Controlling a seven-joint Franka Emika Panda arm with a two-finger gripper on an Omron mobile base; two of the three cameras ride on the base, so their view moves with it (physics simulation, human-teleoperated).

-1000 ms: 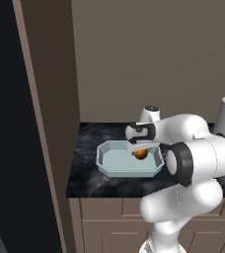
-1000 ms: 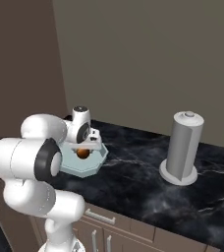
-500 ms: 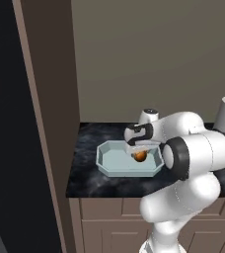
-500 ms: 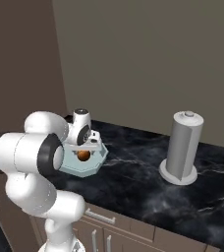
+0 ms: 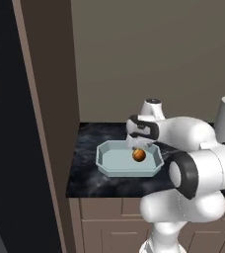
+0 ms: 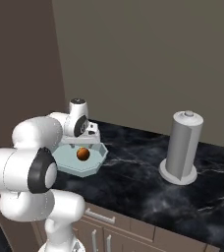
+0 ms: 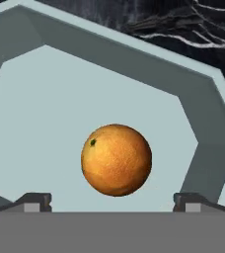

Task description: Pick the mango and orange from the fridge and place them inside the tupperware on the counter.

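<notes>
- Since the earlier frames, the gripper (image 5: 138, 144) has let go of the orange (image 5: 139, 155); in the left base view the fruit lies in the tupperware (image 5: 110, 165) on the black tabletop (image 5: 87, 170), just beneath the hand.
- Right base view: the orange (image 6: 83, 154) sits inside the tupperware (image 6: 95, 161), under the gripper (image 6: 83, 143); a grey cylinder (image 6: 182, 147) stands well apart on the tabletop (image 6: 133, 182).
- Hand view: the fingertips (image 7: 34, 201) stand wide apart, the orange (image 7: 116, 159) between them on the tray floor (image 7: 45, 113), touching neither.
</notes>
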